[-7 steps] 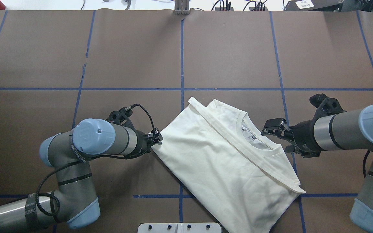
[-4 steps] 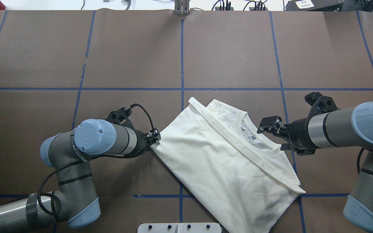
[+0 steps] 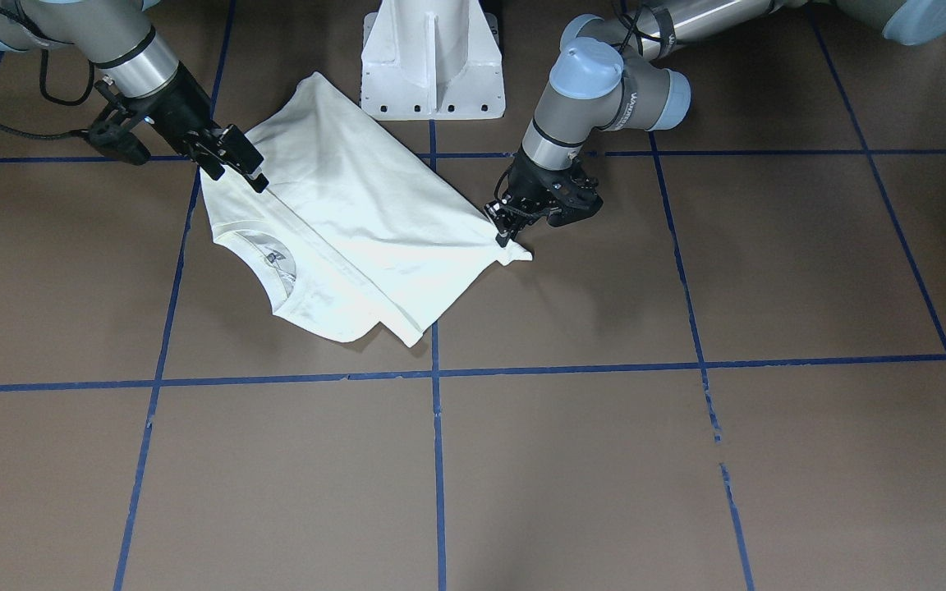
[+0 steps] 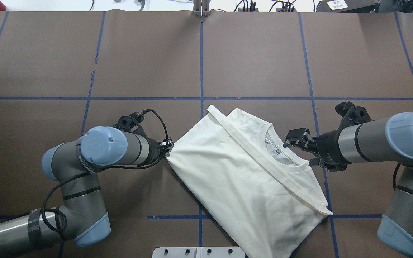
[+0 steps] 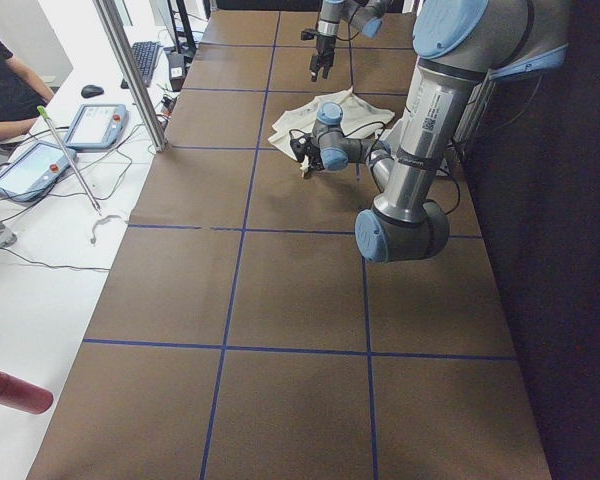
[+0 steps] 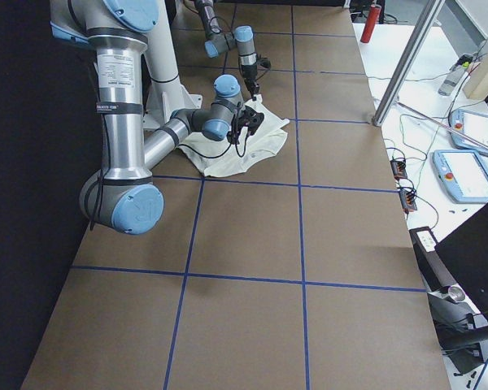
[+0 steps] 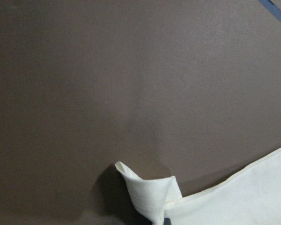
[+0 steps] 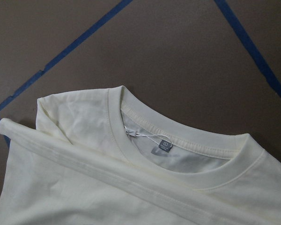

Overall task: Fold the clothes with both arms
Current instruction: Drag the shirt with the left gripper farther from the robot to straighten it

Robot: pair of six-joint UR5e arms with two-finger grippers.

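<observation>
Brown table, blue tape grid: cream T-shirt lies flat between the 2 sets of fingers, 1 layer already folded across below the collar. Left fingers pinch its corner. Right fingers are spread wide over the shoulder, gripping nothing, so I judge it roughly half done.

No text reads clearly; black lettering rings the left arm's grey tube, too blurred to spell out; printed lines on that arm's upright tube are too small; the grey neck label in the shirt bears a mark, unreadable
</observation>
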